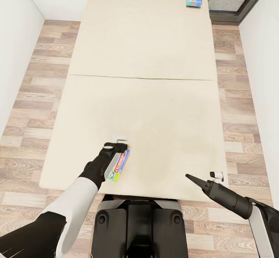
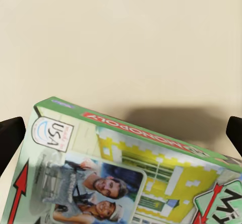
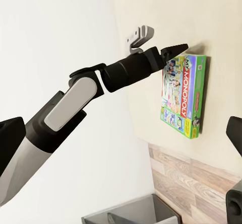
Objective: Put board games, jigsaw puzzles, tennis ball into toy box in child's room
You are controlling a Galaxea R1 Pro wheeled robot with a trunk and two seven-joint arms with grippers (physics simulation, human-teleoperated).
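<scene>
Near the foot of the bed (image 1: 143, 107), the green Monopoly game box (image 1: 118, 167) lies flat on the cream mattress, with the left hand (image 1: 115, 147) poised at its far end. From the head view I cannot tell whether its fingers have closed on the box. In the left wrist view the box (image 2: 126, 173) sits between two dark fingertips (image 2: 10, 138) at the frame's edges, which are spread wide and apart from the cardboard.

To do the pickup well, I judge the fingers should straddle the box's narrow width or pinch one edge squarely, closing only once the box is centred between them, since a thin flat box on a soft mattress could slide or tip out of a skewed grip.

The right hand (image 1: 188, 177) hovers over the mattress's near right corner, holding nothing; how far its fingers stand apart I cannot tell.

A second, smaller blue game box (image 1: 194, 0) rests at the bed's far right corner in the head view. The right wrist view gives a side look at the left arm (image 3: 91, 90) reaching over the Monopoly box (image 3: 182, 95), with the box still lying flat on the mattress.
</scene>
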